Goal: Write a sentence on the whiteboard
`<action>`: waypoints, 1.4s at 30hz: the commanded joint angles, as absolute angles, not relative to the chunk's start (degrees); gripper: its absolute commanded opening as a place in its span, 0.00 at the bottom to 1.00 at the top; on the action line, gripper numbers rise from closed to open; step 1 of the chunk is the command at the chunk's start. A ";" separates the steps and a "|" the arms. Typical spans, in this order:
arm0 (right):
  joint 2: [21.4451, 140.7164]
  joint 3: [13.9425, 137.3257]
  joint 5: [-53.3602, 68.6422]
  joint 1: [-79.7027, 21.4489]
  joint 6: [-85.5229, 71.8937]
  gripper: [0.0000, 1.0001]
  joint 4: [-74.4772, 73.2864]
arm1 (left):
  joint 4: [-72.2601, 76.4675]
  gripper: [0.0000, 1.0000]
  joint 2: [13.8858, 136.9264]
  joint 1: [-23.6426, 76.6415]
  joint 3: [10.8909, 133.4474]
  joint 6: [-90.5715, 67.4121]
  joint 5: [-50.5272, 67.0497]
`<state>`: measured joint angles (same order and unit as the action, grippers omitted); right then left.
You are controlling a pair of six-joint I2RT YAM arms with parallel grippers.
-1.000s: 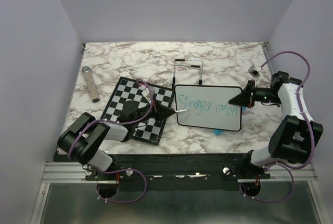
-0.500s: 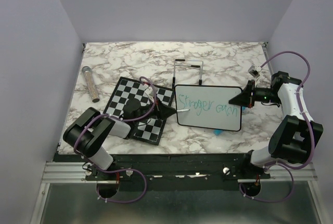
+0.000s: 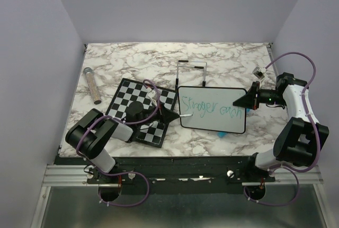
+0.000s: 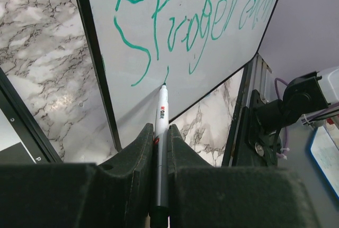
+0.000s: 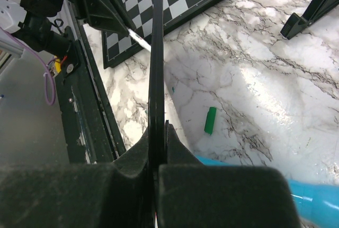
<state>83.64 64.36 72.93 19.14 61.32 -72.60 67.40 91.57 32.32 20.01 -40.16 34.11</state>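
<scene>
The whiteboard (image 3: 212,112) stands tilted at mid table, held at its right edge by my shut right gripper (image 3: 247,100). In the right wrist view the board shows edge-on (image 5: 155,53) between that gripper's (image 5: 159,127) jaws. One line of teal lettering (image 3: 209,107) crosses the board. My left gripper (image 3: 172,116) is shut on a grey marker (image 4: 160,127). The marker's tip touches the board's lower left, just under the lettering (image 4: 185,27), below a short fresh stroke. The left gripper (image 4: 159,130) is off the board's (image 4: 222,64) left edge.
A chessboard (image 3: 139,110) lies left of the whiteboard, under my left arm. A speckled cylinder (image 3: 91,85) lies at far left. A silver wire stand (image 3: 190,72) is behind the board. A green cap (image 5: 211,120) and a blue object (image 5: 312,201) lie beneath it.
My left arm has shifted and the marker tip has moved slightly down to just under the first word. The right gripper and whiteboard have not moved.
</scene>
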 commanded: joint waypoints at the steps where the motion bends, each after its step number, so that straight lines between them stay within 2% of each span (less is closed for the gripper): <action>1: 83.67 64.95 74.18 19.25 62.31 0.00 -72.42 | 67.59 0.00 92.81 32.25 18.46 -39.11 35.85; 13: 83.32 65.13 74.53 19.25 62.58 0.01 -72.77 | 65.13 0.00 94.83 34.54 17.93 -38.76 36.65; 24: 83.41 65.13 74.62 19.25 62.58 0.01 -72.95 | 63.37 0.00 89.74 34.37 20.12 -38.67 34.63; 42: 83.32 65.22 74.71 19.25 63.02 0.00 -73.30 | 59.24 0.00 89.30 32.43 21.45 -36.91 33.49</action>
